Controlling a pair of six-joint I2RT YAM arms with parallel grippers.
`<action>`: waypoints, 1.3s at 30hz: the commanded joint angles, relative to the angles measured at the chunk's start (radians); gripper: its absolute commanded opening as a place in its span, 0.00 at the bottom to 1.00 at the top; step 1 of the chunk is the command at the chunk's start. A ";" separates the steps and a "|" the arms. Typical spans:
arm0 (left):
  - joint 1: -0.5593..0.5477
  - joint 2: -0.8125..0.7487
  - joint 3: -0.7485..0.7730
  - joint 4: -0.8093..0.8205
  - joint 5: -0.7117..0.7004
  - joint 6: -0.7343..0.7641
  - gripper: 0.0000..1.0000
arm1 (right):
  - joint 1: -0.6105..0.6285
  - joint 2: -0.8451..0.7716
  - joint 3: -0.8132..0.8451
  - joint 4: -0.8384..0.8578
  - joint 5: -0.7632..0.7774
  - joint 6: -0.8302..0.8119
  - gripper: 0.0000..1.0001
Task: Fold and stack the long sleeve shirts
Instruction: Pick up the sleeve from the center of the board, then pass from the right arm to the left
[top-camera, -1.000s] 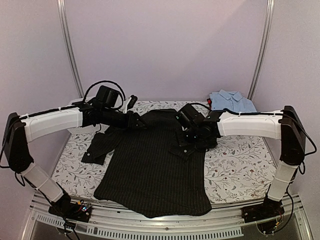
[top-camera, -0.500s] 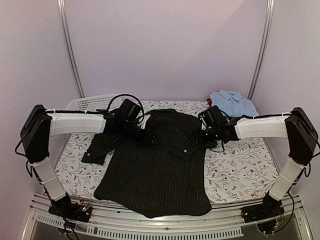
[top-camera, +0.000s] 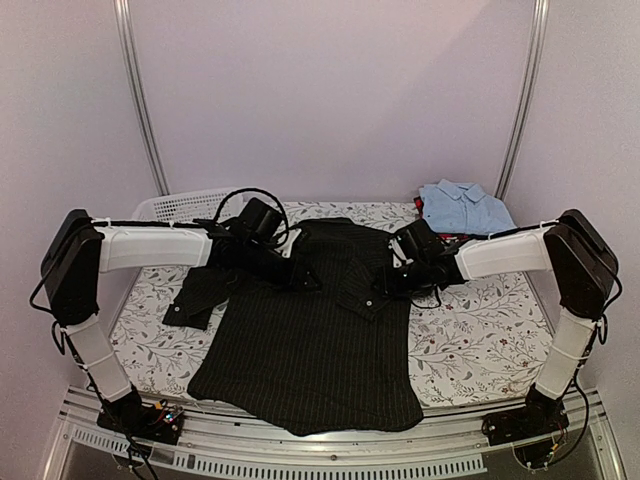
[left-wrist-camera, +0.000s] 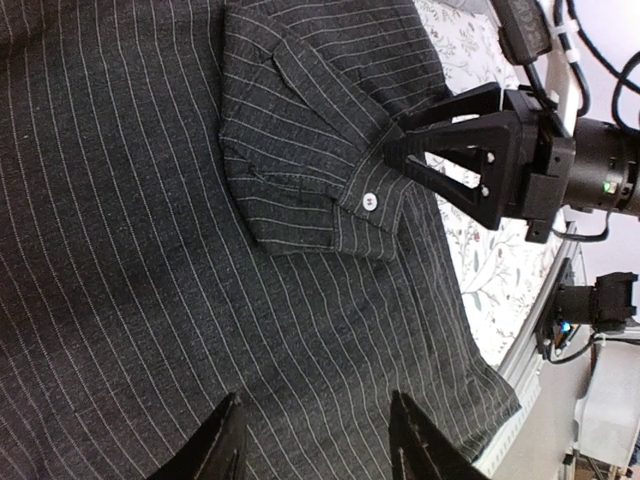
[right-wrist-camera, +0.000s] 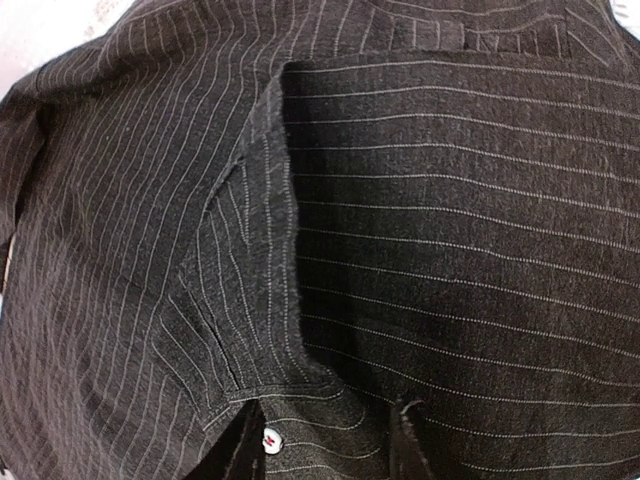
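The black pinstriped long sleeve shirt (top-camera: 300, 350) lies flat on the table with its left sleeve (top-camera: 200, 290) spread out. Its right sleeve is folded in over the body. That sleeve's cuff (right-wrist-camera: 330, 410), with a white button (right-wrist-camera: 270, 440), lies between the fingers of my open right gripper (right-wrist-camera: 325, 445), which straddles it. In the top view the right gripper (top-camera: 385, 285) sits at the cuff (top-camera: 368, 297). My left gripper (left-wrist-camera: 318, 445) stands open just over the shirt's upper body (top-camera: 305, 280), holding nothing. The light blue shirt (top-camera: 462, 205) lies folded at the back right.
A white mesh basket (top-camera: 180, 205) stands at the back left behind the left arm. The table has a floral cover (top-camera: 480, 330). The shirt's hem (top-camera: 350, 425) reaches the near edge of the table between the arm bases.
The left arm swung right over the shirt and has since held still. The right gripper pulled back, then moved left onto the folded cuff, its jaws narrowing slightly.
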 joint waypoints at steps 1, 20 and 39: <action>-0.011 0.015 0.023 0.018 -0.005 0.003 0.48 | -0.002 -0.007 0.034 -0.027 -0.018 -0.007 0.33; -0.059 -0.017 -0.071 0.216 -0.030 0.069 0.49 | 0.060 0.026 0.144 0.143 -0.355 0.349 0.00; -0.115 0.041 -0.045 0.218 -0.288 0.132 0.67 | 0.079 0.116 0.196 0.287 -0.411 0.569 0.00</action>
